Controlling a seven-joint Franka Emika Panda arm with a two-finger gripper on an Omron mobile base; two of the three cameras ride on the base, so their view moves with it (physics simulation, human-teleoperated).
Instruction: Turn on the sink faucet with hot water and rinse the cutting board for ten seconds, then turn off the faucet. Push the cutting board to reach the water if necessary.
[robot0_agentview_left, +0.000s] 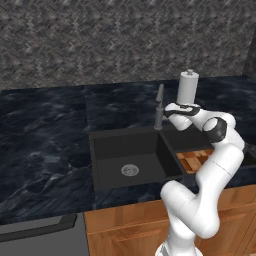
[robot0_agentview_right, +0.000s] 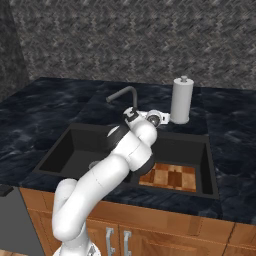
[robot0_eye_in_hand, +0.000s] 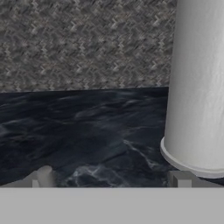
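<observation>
The matte black sink (robot0_agentview_left: 107, 150) is recessed in the dark marbled counter, with a round silver drain in its left basin. The striped wooden cutting board (robot0_agentview_left: 192, 161) (robot0_agentview_right: 172, 176) lies flat on the floor of the right basin. The grey gooseneck faucet (robot0_agentview_left: 159, 106) (robot0_agentview_right: 122, 94) stands behind the divider, its spout over the left basin. No water stream shows. My gripper (robot0_agentview_left: 169, 112) (robot0_eye_in_hand: 111, 179) hovers close to the faucet's base, right of the stem, pointing at the back wall. It is open, its fingertips (robot0_eye_in_hand: 43, 176) wide apart with the faucet's handle between them.
A white upright cylinder with a knob top (robot0_agentview_left: 188, 87) (robot0_agentview_right: 181, 100) (robot0_eye_in_hand: 199, 83) stands on the counter just right of my hand, very near. The patterned grey wall (robot0_eye_in_hand: 83, 43) rises behind. Brown wooden cabinet fronts (robot0_agentview_left: 125, 227) run below the counter.
</observation>
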